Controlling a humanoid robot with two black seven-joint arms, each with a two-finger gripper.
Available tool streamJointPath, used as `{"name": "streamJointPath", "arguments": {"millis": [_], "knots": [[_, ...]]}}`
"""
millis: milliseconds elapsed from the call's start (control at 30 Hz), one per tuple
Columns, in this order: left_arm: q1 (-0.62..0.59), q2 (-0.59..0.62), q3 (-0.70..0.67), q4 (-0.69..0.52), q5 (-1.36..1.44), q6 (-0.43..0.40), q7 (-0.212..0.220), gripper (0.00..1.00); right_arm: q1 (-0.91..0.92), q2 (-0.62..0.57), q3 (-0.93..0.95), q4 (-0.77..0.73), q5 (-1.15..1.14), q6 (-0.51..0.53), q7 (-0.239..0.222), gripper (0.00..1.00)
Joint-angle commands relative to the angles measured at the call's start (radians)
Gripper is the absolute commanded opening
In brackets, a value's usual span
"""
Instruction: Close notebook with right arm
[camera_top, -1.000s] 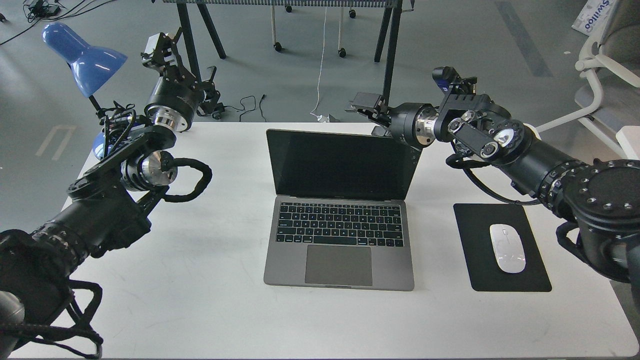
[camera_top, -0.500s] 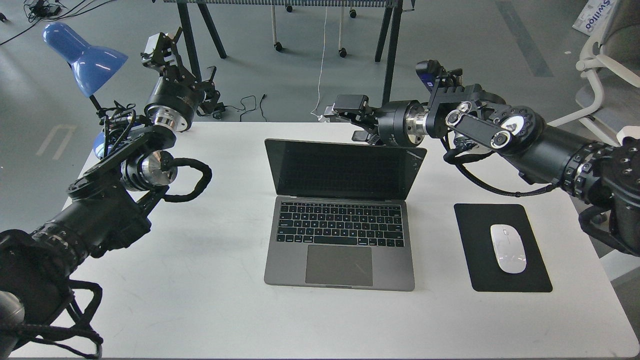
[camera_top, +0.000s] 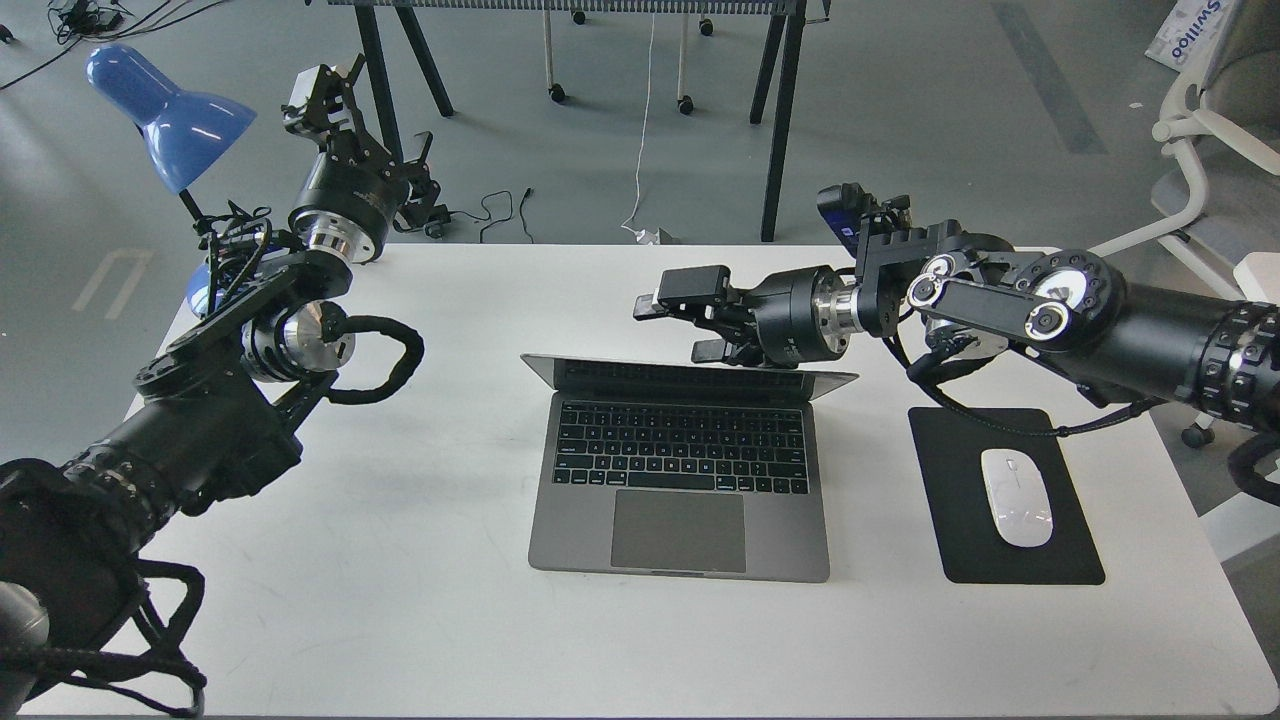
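The notebook (camera_top: 680, 480) is a space-grey laptop in the middle of the white table (camera_top: 400, 600), keyboard and trackpad showing. Its lid (camera_top: 690, 372) is tipped far forward, so I see its screen only as a narrow strip behind the keyboard. My right arm (camera_top: 1000, 310) reaches in from the right. Its black gripper (camera_top: 678, 322) is open and sits just behind and above the lid's top edge; I cannot tell if it touches the lid. My left gripper (camera_top: 325, 95), with a white block, is raised at the back left, far from the notebook.
A black mouse pad (camera_top: 1005, 495) with a white mouse (camera_top: 1015, 497) lies right of the notebook, under my right arm. A blue desk lamp (camera_top: 165, 115) stands at the back left corner. A white chair (camera_top: 1210, 130) stands off the table's right.
My right gripper has moved left and toward me, and the notebook's lid has swung from upright with the screen showing to steeply folded toward the keyboard. The left arm has not moved.
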Motion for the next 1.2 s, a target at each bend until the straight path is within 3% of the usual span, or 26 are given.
{"name": "streamJointPath", "arguments": {"millis": [0, 433, 1167], "knots": [[0.000, 0.000, 0.000, 0.000, 0.000, 0.000, 0.000, 1.00, -0.024, -0.013, -0.001, 0.055, -0.029, 0.000, -0.001, 1.00], [0.000, 0.000, 0.000, 0.000, 0.000, 0.000, 0.000, 1.00, -0.191, -0.007, -0.001, 0.043, -0.188, 0.000, -0.012, 1.00], [-0.001, 0.000, 0.000, 0.001, 0.000, 0.000, 0.000, 1.00, -0.259, -0.005, 0.011, -0.023, -0.184, 0.000, -0.011, 1.00]]}}
